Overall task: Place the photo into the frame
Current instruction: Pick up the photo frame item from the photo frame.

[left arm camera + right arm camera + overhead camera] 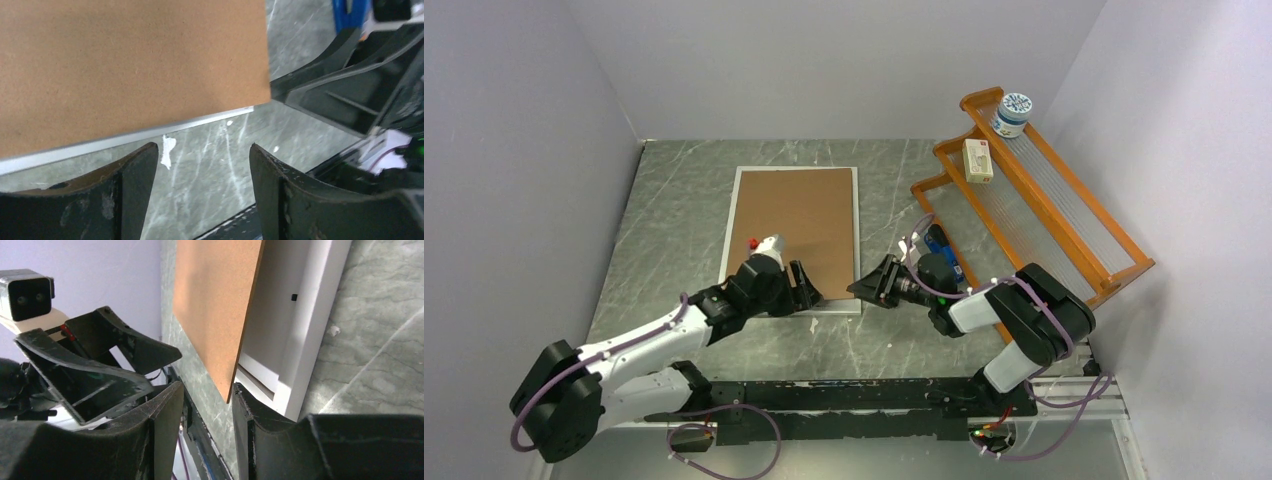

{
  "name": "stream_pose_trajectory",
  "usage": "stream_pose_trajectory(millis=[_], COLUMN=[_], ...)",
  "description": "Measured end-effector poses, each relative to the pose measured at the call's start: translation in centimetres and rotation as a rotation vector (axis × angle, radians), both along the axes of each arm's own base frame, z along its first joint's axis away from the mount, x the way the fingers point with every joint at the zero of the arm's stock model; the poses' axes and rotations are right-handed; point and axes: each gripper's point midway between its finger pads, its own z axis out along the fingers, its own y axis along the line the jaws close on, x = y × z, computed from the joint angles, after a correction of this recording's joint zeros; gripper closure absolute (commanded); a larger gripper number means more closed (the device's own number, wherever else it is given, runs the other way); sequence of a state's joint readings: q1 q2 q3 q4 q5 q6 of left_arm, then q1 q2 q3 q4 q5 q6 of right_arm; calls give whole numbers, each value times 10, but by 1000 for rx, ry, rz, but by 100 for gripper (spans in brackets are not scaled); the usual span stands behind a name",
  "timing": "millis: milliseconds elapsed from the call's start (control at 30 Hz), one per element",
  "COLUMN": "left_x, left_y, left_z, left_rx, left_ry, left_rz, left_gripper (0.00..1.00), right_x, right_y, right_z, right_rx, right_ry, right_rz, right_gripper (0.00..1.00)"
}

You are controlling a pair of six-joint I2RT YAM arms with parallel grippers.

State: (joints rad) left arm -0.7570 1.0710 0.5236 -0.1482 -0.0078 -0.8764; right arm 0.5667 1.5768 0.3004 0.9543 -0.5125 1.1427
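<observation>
The frame (857,230) lies flat mid-table, and the brown backing board (794,220) covers its opening. The photo's picture side is hidden. In the right wrist view the board's (215,305) near corner is tilted up off the white frame rim (310,340). A white sheet (257,374) lies under it; I cannot tell if it is the photo. My right gripper (206,387) is open around that corner, with one finger under the board; it also shows in the top view (866,288). My left gripper (809,290) is open and empty over the table by the frame's near rim (125,137).
An orange wooden rack (1044,200) stands at the right, with a round jar (1012,113) and a small box (977,160) on it. The two grippers face each other closely at the frame's near right corner. Walls close in the table on three sides.
</observation>
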Motion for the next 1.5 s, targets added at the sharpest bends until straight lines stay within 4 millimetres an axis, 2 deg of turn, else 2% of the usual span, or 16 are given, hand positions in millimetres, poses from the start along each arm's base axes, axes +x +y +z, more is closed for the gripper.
stream_pose_trajectory(millis=[100, 300, 500, 767, 833, 1000, 1267, 1500], left_x=[3, 0, -2, 7, 12, 20, 20, 17], left_y=[0, 1, 2, 7, 5, 2, 2, 13], left_z=[8, -5, -9, -29, -25, -16, -13, -26], left_rx=[-91, -197, -277, -322, -347, -397, -459, -505], left_ry=[13, 117, 193, 122, 91, 33, 42, 103], left_rz=[93, 234, 333, 373, 369, 368, 400, 504], left_gripper=[24, 24, 24, 26, 27, 37, 32, 33], right_x=[2, 3, 6, 4, 4, 4, 4, 5], right_y=[0, 2, 4, 6, 6, 8, 12, 16], right_z=[-3, -3, -4, -10, -11, -8, -4, 0], right_rx=[-13, -16, -24, -33, -32, -23, -9, 5], right_ry=[15, 17, 18, 32, 33, 29, 36, 45], right_rz=[-9, -9, -14, -12, -11, -14, -11, -8], right_gripper=[56, 57, 58, 58, 59, 61, 61, 61])
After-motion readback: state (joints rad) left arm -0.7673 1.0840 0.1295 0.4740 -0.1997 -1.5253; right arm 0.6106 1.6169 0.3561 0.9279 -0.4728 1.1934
